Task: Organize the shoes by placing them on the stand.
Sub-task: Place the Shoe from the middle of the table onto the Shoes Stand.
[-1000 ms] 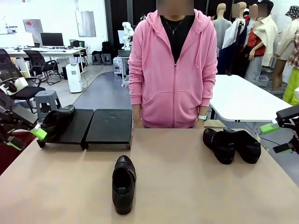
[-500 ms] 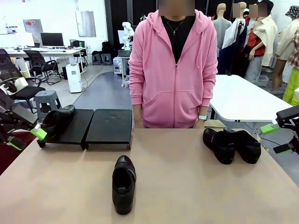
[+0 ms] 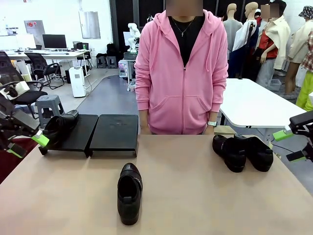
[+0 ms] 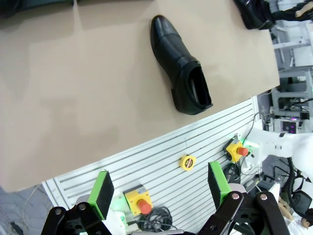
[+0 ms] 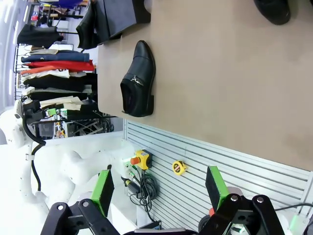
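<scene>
One black loafer (image 3: pixel 129 192) lies alone on the table near the front middle, toe away from me; it also shows as a shoe (image 4: pixel 180 65) in the left wrist view and a shoe (image 5: pixel 138 81) in the right wrist view. Two more shoes (image 3: pixel 243 152) sit together at the far right. Another shoe (image 3: pixel 59 126) rests on the left end of the black stand (image 3: pixel 114 132) at the far left. My left gripper (image 3: pixel 25 146) hangs open off the table's left edge, beside that stand. My right gripper (image 3: pixel 289 145) is open past the right edge. Both wrist views show empty open jaws: left gripper (image 4: pixel 159 188), right gripper (image 5: pixel 159 187).
A person in a pink hoodie (image 3: pixel 181 68) stands at the far side, hands low behind the table edge. A white table (image 3: pixel 254 105) stands behind on the right. Below the table's near edge a slatted panel (image 4: pixel 161 161) with cables and red buttons shows.
</scene>
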{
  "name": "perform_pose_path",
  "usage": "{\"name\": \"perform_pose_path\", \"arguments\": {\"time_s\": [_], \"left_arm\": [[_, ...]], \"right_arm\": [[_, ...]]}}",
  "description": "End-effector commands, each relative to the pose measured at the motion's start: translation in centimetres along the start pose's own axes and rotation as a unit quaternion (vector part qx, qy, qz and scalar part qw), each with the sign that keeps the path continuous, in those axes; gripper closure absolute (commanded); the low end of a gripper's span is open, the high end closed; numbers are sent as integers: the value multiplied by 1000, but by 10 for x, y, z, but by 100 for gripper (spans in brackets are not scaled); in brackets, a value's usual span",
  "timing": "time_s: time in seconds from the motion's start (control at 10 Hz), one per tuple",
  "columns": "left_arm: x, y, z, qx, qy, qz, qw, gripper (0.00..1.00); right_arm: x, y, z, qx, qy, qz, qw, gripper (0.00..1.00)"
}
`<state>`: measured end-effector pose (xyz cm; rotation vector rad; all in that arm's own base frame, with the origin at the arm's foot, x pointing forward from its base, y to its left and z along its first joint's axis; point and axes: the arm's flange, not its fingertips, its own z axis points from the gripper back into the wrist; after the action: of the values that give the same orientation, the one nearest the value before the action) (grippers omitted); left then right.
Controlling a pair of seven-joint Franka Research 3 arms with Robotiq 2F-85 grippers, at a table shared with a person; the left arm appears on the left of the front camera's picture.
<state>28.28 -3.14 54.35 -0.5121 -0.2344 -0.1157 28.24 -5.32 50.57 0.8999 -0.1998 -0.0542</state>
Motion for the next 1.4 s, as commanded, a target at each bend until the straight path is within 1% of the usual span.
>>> {"name": "perform_pose_path", "arguments": {"time_s": [0.0, 0.1, 0.2, 0.3, 0.4, 0.6, 0.7, 0.8, 0.9, 1.0, 1.2, 1.3], "left_arm": [[6, -98, -39, 123, 47, 86, 988, 0], [14, -142, -71, 167, 57, 89, 980, 0], [21, -178, -106, 201, 63, 101, 972, 0], [29, -195, -130, 227, 57, 124, 964, 0], [35, -202, -146, 235, 55, 121, 963, 0], [41, -203, -165, 289, 6, 110, 951, 0], [44, -198, -174, 297, 0, 91, 951, 0], [43, -190, -186, 303, 10, 85, 949, 0], [42, -177, -195, 293, 6, 80, 953, 0], [37, -163, -215, 277, 17, 77, 958, 0], [25, -147, -249, 261, 53, 82, 960, 0], [22, -141, -264, 245, 61, 81, 964, 0]], "right_arm": [[5, 2, 2, 15, -4, 13, 1000, 0], [5, 2, 2, 15, -4, 13, 1000, 0], [5, 2, 2, 15, -4, 13, 1000, 0], [5, 2, 2, 15, -4, 13, 1000, 0], [5, 2, 2, 15, -4, 13, 1000, 0], [5, 2, 2, 15, -4, 13, 1000, 0], [5, 2, 2, 15, -4, 13, 1000, 0], [5, 2, 2, 15, -4, 13, 1000, 0], [5, 2, 2, 15, -4, 13, 1000, 0], [5, 2, 2, 15, -4, 13, 1000, 0], [5, 2, 2, 15, -4, 13, 1000, 0], [5, 2, 2, 15, -4, 13, 1000, 0]]}}
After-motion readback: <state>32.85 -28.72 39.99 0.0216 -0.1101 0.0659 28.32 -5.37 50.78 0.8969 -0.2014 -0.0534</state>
